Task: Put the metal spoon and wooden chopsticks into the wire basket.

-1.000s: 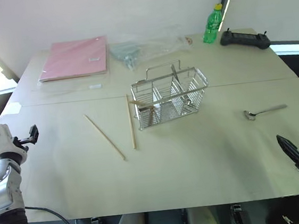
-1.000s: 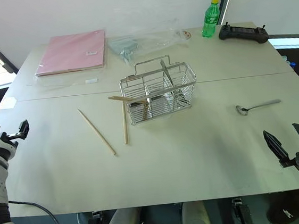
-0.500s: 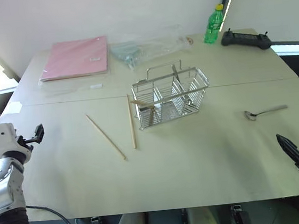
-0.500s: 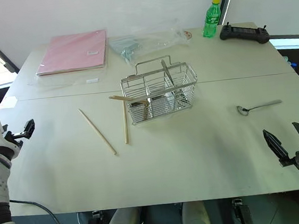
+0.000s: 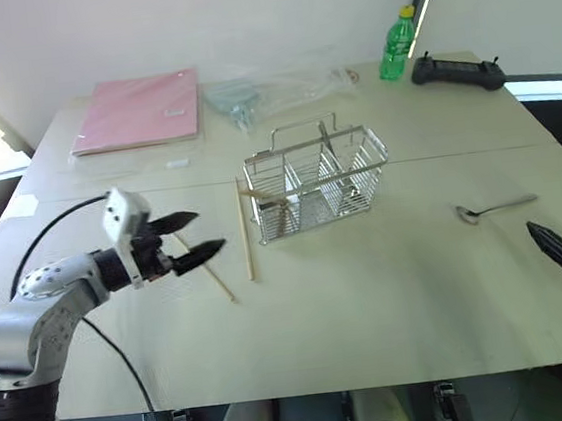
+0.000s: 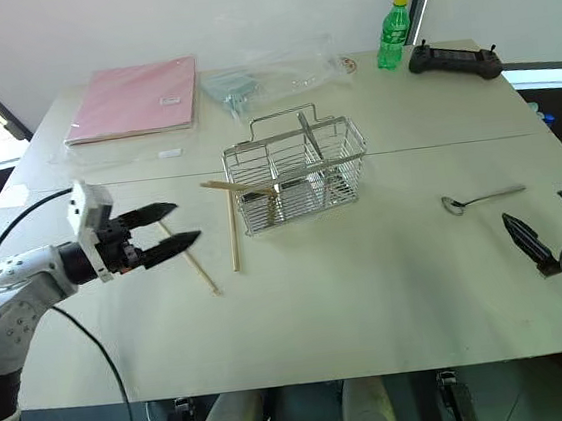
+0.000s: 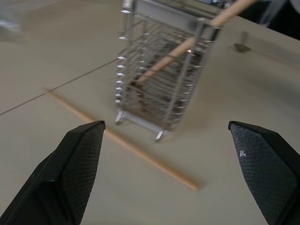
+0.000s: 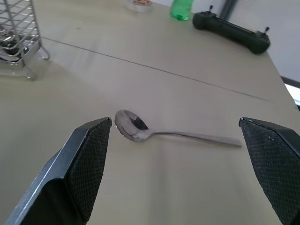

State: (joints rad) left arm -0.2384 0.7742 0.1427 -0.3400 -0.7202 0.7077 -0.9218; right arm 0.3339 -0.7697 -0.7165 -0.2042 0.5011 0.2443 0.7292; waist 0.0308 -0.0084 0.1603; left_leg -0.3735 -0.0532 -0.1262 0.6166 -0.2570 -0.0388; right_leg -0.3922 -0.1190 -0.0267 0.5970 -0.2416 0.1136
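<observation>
The wire basket (image 5: 319, 184) stands mid-table, and one wooden chopstick (image 6: 220, 186) lies across it with its end sticking out on the left side. A second chopstick (image 5: 247, 236) lies on the table just left of the basket. A third, slanted chopstick (image 5: 220, 283) lies partly under my left gripper (image 5: 210, 230), which hovers open and points toward the basket (image 7: 164, 70). The metal spoon (image 5: 497, 208) lies to the right. My right gripper (image 8: 175, 121) is open just short of the spoon (image 8: 140, 129), nothing between its fingers.
Along the far edge lie a pink folder (image 5: 140, 110), a clear plastic bag (image 5: 268, 89), a green bottle (image 5: 396, 45) and a black controller (image 5: 457, 69). A black cable trails from my left arm over the table's left part.
My left arm has swung in from the table's left edge to above the slanted chopstick, turning toward the basket. The right gripper has edged forward and up toward the spoon.
</observation>
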